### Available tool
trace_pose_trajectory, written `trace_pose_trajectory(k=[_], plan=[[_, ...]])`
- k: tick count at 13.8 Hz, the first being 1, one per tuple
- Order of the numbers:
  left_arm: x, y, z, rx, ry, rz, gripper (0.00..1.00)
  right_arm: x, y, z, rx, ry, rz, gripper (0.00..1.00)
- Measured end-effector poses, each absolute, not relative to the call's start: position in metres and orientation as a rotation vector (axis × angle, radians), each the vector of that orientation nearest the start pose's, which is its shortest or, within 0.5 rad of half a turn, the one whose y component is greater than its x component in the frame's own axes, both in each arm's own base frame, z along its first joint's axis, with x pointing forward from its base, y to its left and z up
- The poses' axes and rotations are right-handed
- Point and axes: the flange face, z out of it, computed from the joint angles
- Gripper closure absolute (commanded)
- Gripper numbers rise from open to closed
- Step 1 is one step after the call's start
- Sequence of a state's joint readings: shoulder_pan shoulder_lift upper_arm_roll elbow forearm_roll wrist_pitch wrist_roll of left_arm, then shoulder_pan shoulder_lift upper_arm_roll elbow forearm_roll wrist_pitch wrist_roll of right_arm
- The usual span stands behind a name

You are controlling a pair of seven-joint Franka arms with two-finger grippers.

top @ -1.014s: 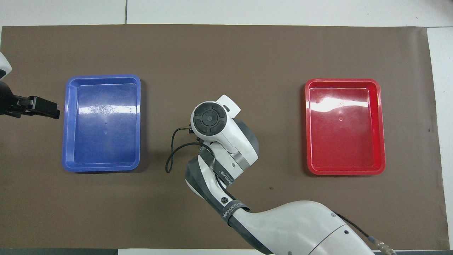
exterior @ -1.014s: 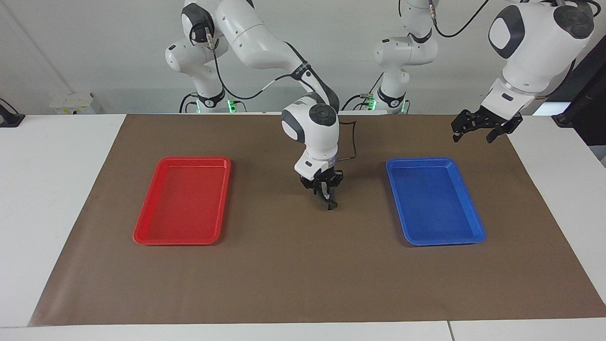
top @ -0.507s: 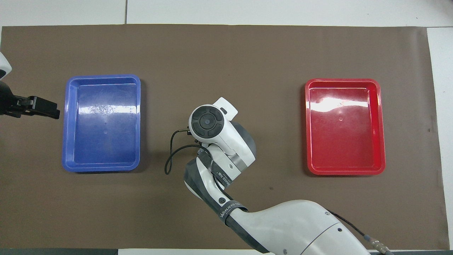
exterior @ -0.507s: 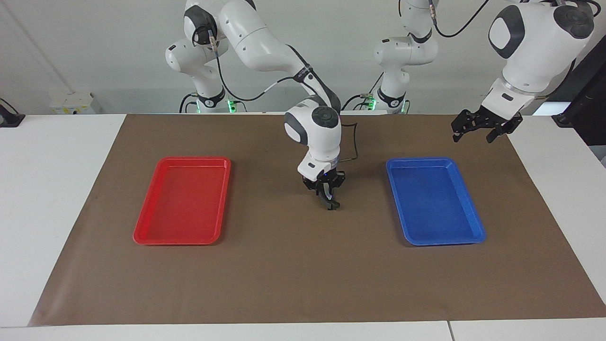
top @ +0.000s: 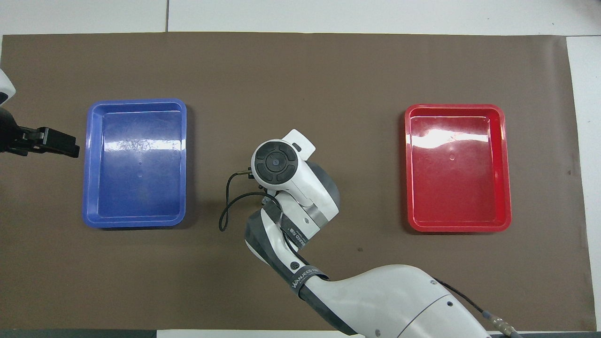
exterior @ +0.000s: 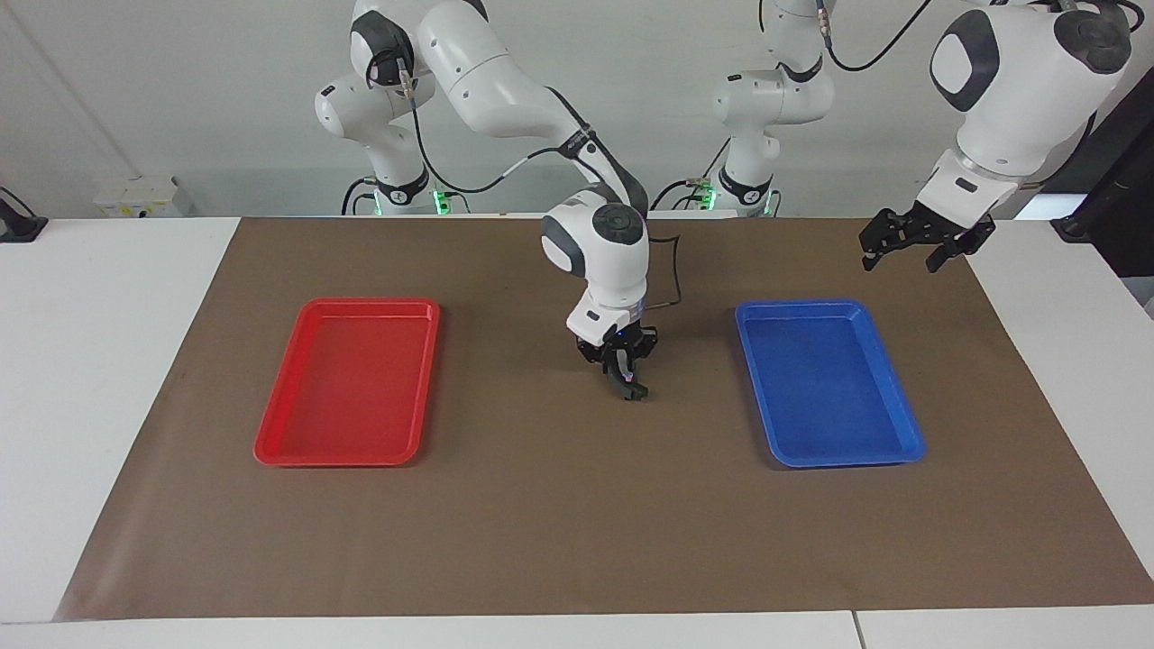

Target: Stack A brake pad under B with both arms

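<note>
Down at the middle of the bench, the right gripper points straight down with its fingers partly closed, tips low over the brown mat. A small dark piece shows at those tips, at or just above the mat. It may be the brake pad, but I cannot tell that, nor whether the fingers grip it or only rest against it. From overhead the wrist of the right arm covers that spot entirely, so the piece and the fingers are hidden there.

That spot lies between two trays, both shallow and with nothing in them. One red tray sits toward the right arm's end of the bench and one blue tray toward the left arm's end. Both lie flat on the single mat, well apart from each other.

Up in the air, the left gripper hangs over the mat's edge at the left arm's end, just beside the blue tray and above its level. Its fingers are spread wide and hold nothing. The left arm waits there.

Two white arms in all, one gripper each, stand at one white bench.
</note>
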State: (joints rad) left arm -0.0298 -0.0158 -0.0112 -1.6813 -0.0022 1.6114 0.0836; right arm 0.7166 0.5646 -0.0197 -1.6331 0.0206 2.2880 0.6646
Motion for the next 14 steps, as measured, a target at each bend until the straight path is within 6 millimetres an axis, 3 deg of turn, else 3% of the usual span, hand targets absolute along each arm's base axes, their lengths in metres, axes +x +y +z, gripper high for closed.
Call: trace_pose_trajectory(k=[9, 11, 13, 14], plan=[[0.5492, -0.0228, 0.5845, -3.138, 0.195, 0.085, 0.0, 0.5334, 0.4441, 0.2994, -3.096, -0.027, -0.074, 0.97], [0.5492, -0.0228, 0.5845, -3.138, 0.195, 0.085, 0.0, 0.5334, 0.4441, 0.2993, -3.095, -0.027, -0.076, 0.91], [0.5492, -0.0228, 0.5845, -3.138, 0.195, 0.085, 0.0, 0.5332, 0.444, 0.2992, -3.094, -0.027, -0.079, 0.44], [0.5492, -0.0228, 0.5845, -3.138, 0.195, 0.085, 0.0, 0.533, 0.4437, 0.299, -3.092, -0.026, -0.081, 0.0]])
